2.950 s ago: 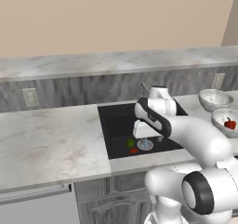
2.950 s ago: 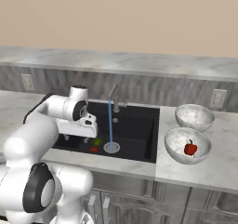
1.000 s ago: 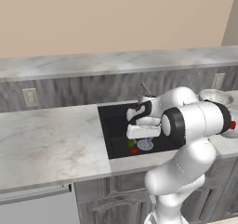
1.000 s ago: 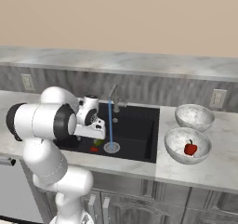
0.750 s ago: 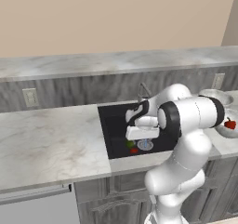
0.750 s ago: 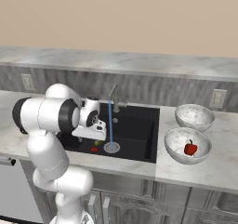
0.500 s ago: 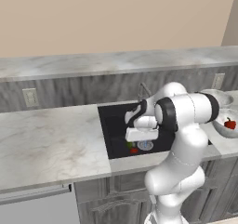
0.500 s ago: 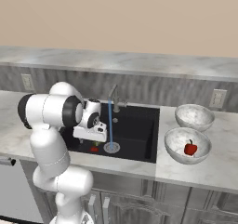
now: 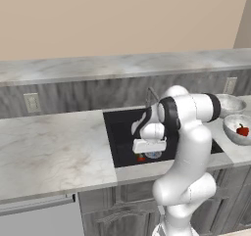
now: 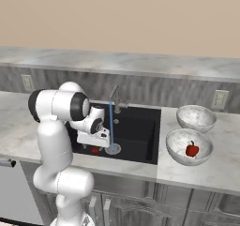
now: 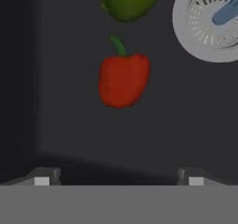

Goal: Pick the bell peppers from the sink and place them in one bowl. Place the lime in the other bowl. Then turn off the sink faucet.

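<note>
One red bell pepper [image 11: 123, 79] lies on the black sink [image 10: 136, 126] floor, with the green lime [image 11: 129, 1] just beyond it, near the silver drain [image 11: 209, 23]. My gripper [image 11: 118, 179] hangs open straight over that pepper, its fingertips [image 11: 44, 177] apart on either side, with nothing between them. From the base views the hand [image 9: 149, 144] sits low in the sink, and the pepper [image 10: 95, 149] peeks out beneath it. The second bell pepper [image 10: 191, 149] rests in the nearer bowl [image 10: 174, 143]. The farther bowl [image 10: 195, 118] holds nothing. Water runs from the faucet [image 10: 116, 98].
The blue water stream [image 10: 111, 126] falls to the drain just right of my hand. Sink walls close in on the left and front. Both bowls stand on the marble counter [image 10: 220, 164] right of the sink. A raised back ledge [image 9: 122, 63] runs behind.
The arm has folded in over the sink and the hand has sunk a little lower toward the pepper. The jaws stay open.
</note>
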